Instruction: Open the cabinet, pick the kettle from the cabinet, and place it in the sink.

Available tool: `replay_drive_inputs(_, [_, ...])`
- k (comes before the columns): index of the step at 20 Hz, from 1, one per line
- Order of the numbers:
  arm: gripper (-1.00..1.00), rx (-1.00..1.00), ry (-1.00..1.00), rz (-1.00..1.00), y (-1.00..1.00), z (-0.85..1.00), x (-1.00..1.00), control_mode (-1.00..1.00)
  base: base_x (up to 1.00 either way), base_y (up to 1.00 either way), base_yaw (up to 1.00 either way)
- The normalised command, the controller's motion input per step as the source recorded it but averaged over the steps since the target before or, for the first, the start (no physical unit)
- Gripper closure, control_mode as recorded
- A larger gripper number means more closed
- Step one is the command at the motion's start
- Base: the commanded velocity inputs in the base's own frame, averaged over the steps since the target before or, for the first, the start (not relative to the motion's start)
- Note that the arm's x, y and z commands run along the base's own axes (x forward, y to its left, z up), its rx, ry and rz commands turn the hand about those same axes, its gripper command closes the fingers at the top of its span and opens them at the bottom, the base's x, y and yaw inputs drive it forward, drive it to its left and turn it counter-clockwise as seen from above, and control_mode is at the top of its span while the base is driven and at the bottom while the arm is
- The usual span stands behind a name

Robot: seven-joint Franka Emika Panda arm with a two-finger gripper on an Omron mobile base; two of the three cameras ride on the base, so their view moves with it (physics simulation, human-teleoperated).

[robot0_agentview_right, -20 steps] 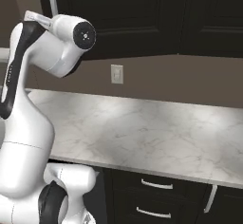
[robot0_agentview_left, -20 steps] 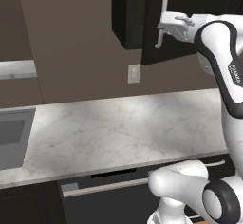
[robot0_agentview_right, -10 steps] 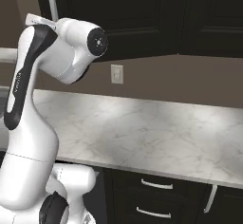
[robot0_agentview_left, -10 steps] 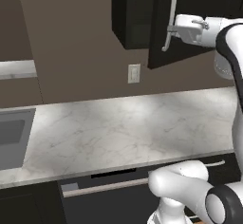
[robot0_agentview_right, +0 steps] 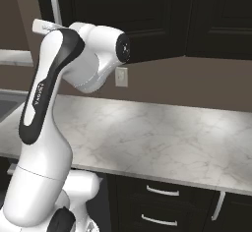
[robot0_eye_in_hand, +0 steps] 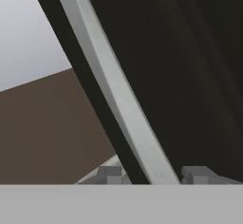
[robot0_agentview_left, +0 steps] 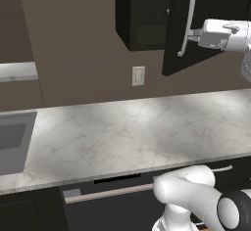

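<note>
Left to right in the left base view: the sink (robot0_agentview_left: pixel 12 142) lies recessed at the far left end of the marble counter (robot0_agentview_left: pixel 142 132), a wall outlet (robot0_agentview_left: pixel 138 75) sits on the brown wall above the counter's middle, and the cabinet (robot0_agentview_left: pixel 147 14) hangs above and to the right of it. Its door (robot0_agentview_left: pixel 211 10) now stands swung well out from the cabinet box; over the last second the door edge has moved rightward, widening the dark opening. The gripper (robot0_agentview_left: pixel 192 35) is at the long silver handle (robot0_agentview_left: pixel 188 19), and in the hand view the handle (robot0_eye_in_hand: pixel 118 104) passes diagonally between the two fingertips (robot0_eye_in_hand: pixel 110 174), so the pincer appears to be partly closed around the bar, gripping it to pull; actual contact of the pads cannot be confirmed. In the right base view the arm's elbow (robot0_agentview_right: pixel 93 54) has shifted to the right, consistent with the pull. The kettle, presumably on a shelf inside, cannot be made out in the dark interior. Judged from this, the opening step is well advanced but unfinished; releasing the handle and reaching inside come next.
</note>
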Motion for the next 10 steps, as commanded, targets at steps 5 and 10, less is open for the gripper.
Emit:
replay_drive_inputs(5, [1.00,0.00,0.00,0.14,-0.01,0.08,-0.69,-1.00,0.00,0.00,0.00])
replay_drive_inputs(10, [1.00,0.00,0.00,0.11,-0.04,0.08,-0.71,-1.00,0.00,0.00,0.00])
